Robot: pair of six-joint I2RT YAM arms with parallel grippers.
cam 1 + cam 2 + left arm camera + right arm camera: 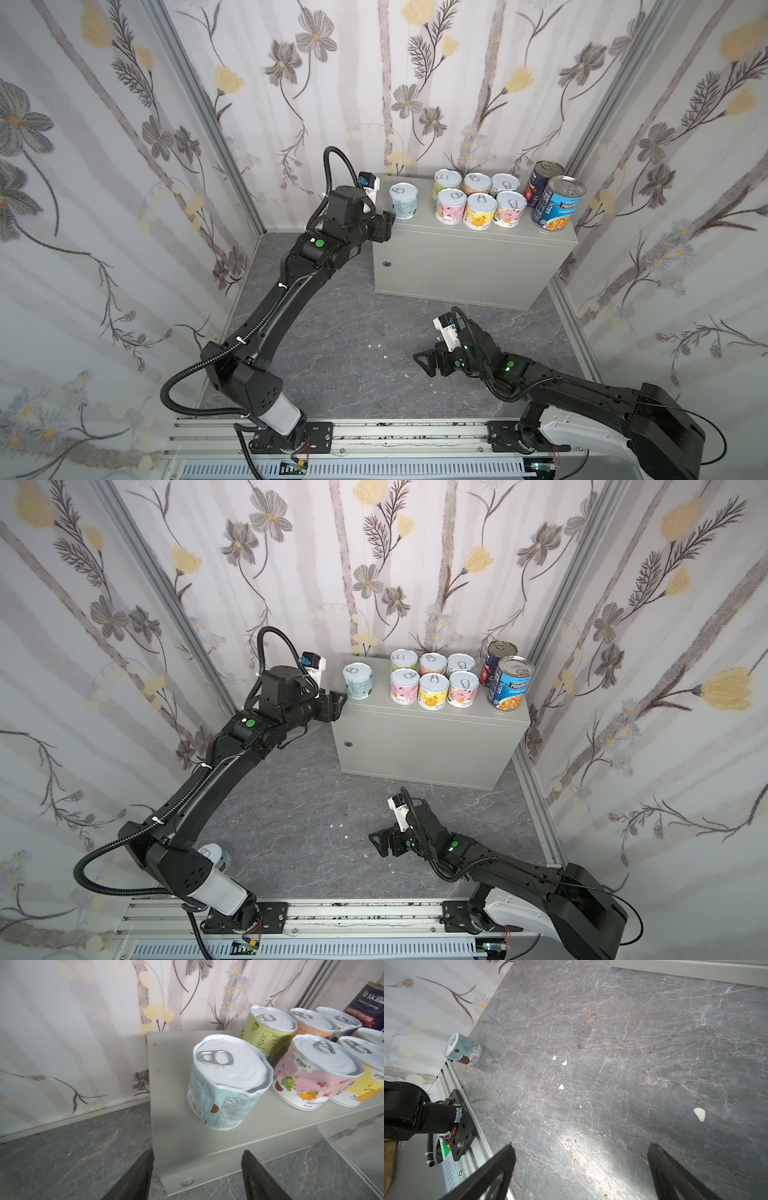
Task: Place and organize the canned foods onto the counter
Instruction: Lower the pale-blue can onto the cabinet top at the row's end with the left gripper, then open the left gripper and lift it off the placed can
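Between the flowered walls (374, 83) lies the dark marbled floor (353, 316), and at its far right corner stands the counter (469, 266), its small round lock (386, 263) facing the robot.

Low over the floor in front of it hangs the right hand (422, 365). It is spread wide with nothing between its tips, as the right wrist view shows.

The left hand (390, 227) sits at the counter's left end, level with the top edge. Its fingers (255, 1176) stand partly apart and grip nothing, and the nearest can is clear ahead of them.

Two tall cans occupy the counter's right end, the blue soup can (557, 203) in front and the navy-and-red can (540, 183) close behind it. Beside them, six short cans (481, 211) sit packed in two rows of three: green, orange and pale teal at the back, pink, yellow and pink in front.

A teal can (403, 202) with a dented rim stands alone near the left end, apart from that block. The second teal can (464, 1050) sits on the floor at the foot of the left wall, close to the left arm's base (404, 1113).

Small white scraps (561, 1086) dot the floor.
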